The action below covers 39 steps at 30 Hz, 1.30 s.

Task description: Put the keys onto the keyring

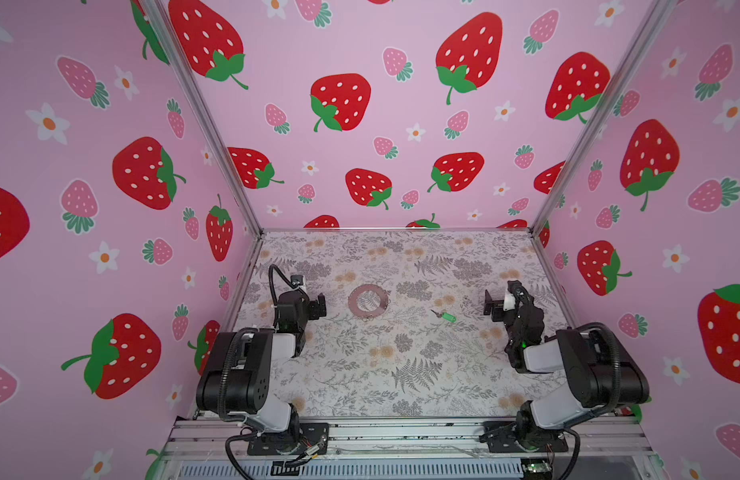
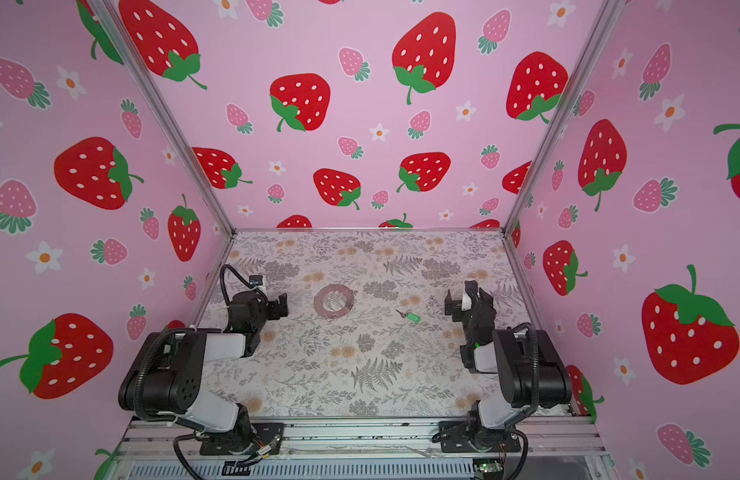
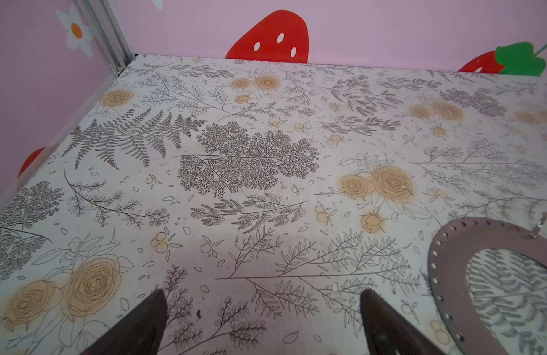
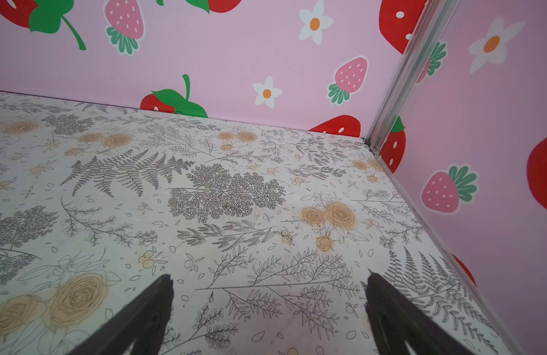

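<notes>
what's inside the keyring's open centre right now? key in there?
Only the floral table shows through the centre of the keyring, in both top views and the left wrist view. The keys lie apart from it, to its right. Under the flat band itself: covered.

table (image 3: 266, 196): matt printed floral sheet, smooth, faintly smudged | keyring (image 3: 487, 233): flat brownish-grey, dull satin, punched holes | wire loop (image 3: 540, 223): bright metal | key tag (image 1: 448, 318): glossy green plastic | key (image 1: 435, 312): dark metal | walls (image 1: 360, 50): smooth matt pink print | corner post (image 4: 398, 92): brushed silvery metal, grooved
</notes>
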### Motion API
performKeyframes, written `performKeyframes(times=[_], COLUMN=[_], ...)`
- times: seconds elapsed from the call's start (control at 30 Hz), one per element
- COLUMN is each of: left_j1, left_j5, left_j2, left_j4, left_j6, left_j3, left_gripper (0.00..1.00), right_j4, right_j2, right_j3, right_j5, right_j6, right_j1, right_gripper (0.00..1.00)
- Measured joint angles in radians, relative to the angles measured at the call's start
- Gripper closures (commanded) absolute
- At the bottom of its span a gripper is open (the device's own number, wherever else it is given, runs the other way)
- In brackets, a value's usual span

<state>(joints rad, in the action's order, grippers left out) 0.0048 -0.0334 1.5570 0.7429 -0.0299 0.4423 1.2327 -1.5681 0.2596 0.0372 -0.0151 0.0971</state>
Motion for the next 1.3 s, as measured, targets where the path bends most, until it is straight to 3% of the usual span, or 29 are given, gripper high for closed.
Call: performKeyframes(times=[0.93,1.0,1.3], left_j1=[0.002,0.002,-0.056], left_j5=[-0.001,-0.003,0.042], left_j2=[-0.004,-0.024,-0.138], left_j4=[-0.013,-0.1,-0.547], left_j6=[-0.003,0.0,0.069], left_j3=[0.003,0.032,0.358], left_gripper=[0.0,0.07,0.1], right_j4=[-0.042,-0.111,-0.396], right_j2=[0.021,0.06,0.211], right_j3=[0.006,0.031,0.236], right_j5=[0.006,0.006,-0.039], right_j6=[0.004,0.003,-0.026], right_j1=[0.0,0.0,0.067], right_gripper=[0.0,0.03,0.15])
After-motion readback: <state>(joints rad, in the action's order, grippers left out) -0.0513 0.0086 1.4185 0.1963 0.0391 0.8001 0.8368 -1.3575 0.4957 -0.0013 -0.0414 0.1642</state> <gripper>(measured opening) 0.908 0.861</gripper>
